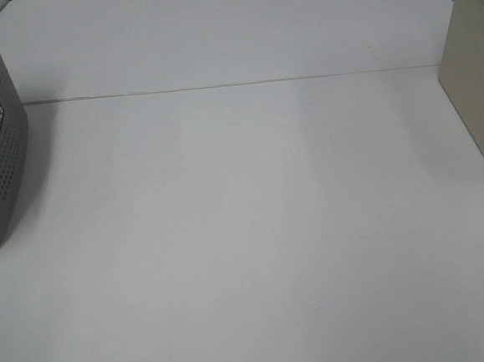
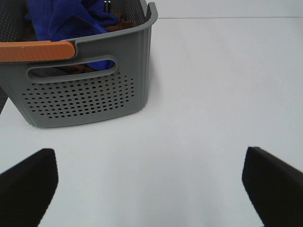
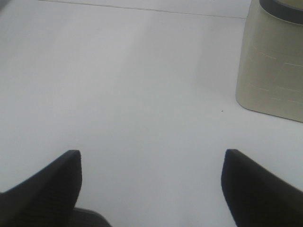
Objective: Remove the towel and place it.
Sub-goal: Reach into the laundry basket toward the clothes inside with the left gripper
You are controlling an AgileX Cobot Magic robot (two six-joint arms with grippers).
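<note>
Stock on the white desk [image 1: 246,231] is coming to one grey perforated basket [image 2: 85,94], one towel [image 2: 71,19], one orange handle [image 2: 35,51] and one beige container [image 1: 478,87]. The towel is lying crumpled inside the basket, its deep blue folds rising above the rim and one fold showing through the oval grip slot in the near wall. Because it is bunched up, its long axis and the way it is pointing cannot be told, and no corner or edge is lying out flat. Something brown is sitting in the basket beside the blue folds, too hidden to name. The orange handle is running along the basket's rim, touching it. In the exterior high view the basket is standing at the far left edge of the desk and the beige container at the far right edge, the two well apart with bare desk between them and one thin seam line [image 1: 218,86] crossing behind. Neither arm is showing in that view. The left gripper [image 2: 149,184] is hovering above the desk near the basket, its two dark jaws spread wide and grasping nothing. The right gripper [image 3: 151,184] is hanging over bare desk near the beige container, its two jaws likewise parted and gripping nothing.
</note>
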